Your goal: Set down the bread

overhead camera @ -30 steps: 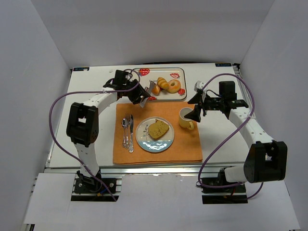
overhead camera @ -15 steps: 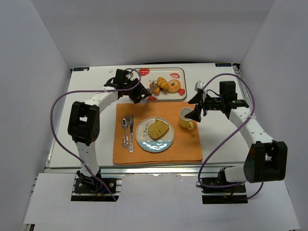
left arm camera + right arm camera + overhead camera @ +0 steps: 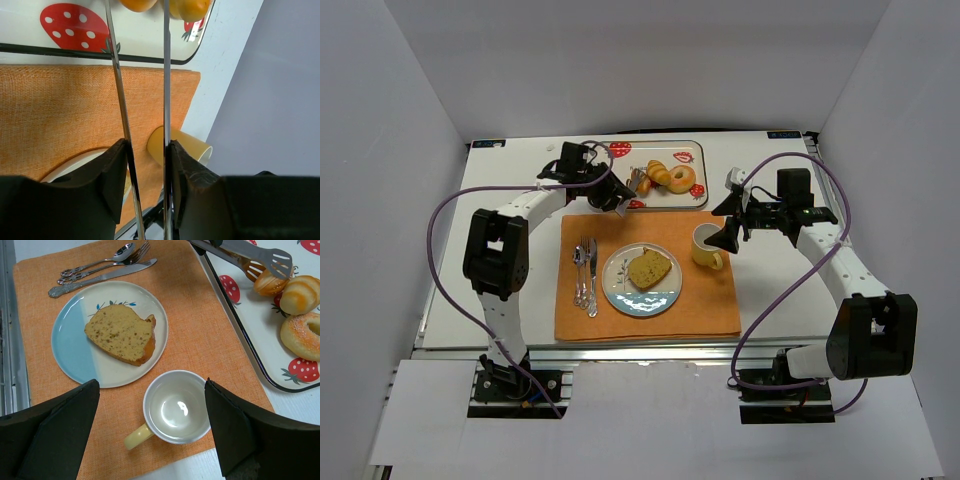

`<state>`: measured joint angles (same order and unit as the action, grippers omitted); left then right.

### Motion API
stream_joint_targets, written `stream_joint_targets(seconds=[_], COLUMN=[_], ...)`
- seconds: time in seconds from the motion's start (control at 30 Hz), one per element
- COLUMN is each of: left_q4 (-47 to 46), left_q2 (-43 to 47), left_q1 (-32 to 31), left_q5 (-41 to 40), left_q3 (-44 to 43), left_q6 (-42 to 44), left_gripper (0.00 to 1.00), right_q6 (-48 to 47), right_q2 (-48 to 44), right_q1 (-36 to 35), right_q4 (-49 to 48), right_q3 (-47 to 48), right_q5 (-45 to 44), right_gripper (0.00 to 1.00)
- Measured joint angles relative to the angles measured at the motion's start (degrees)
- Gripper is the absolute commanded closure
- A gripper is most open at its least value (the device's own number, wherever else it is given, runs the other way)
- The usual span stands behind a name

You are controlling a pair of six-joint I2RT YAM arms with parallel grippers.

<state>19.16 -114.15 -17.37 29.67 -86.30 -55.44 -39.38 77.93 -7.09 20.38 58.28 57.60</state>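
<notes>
Bread roll (image 3: 270, 285) partly hidden behind tongs (image 3: 260, 254) in grip of left tool (image 3: 147, 150); right tool (image 3: 151, 385) spread wide.

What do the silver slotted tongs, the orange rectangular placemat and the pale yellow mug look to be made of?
The silver slotted tongs: polished metal, probably steel, mirror-bright arms. The orange rectangular placemat: woven fabric, coarse visible weave, matte. The pale yellow mug: likely glazed ceramic, glossy highlight inside.

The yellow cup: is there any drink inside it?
No, the cup shows only its bare white inside in the right wrist view.
</notes>
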Motion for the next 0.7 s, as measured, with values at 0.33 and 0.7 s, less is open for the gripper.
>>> stream_joint_targets(seconds=[0.33, 0.7], left_q4=[-2.69, 1.46], left_q2=[1.40, 18.14], left_q1=[0.31, 0.55], left_q5=[0.02, -0.70], left_q3=[3.56, 14.69], left_q6=[-1.62, 0.70], left_gripper=[0.87, 0.90], right_q6=[0.02, -0.04], right_q2=[0.00, 0.00], right_q1=[0.04, 0.35], right_q4=[0.00, 0.02], right_q3=[-0.02, 0.00], right_q5=[0.04, 0.52], right_gripper=[0.11, 0.11])
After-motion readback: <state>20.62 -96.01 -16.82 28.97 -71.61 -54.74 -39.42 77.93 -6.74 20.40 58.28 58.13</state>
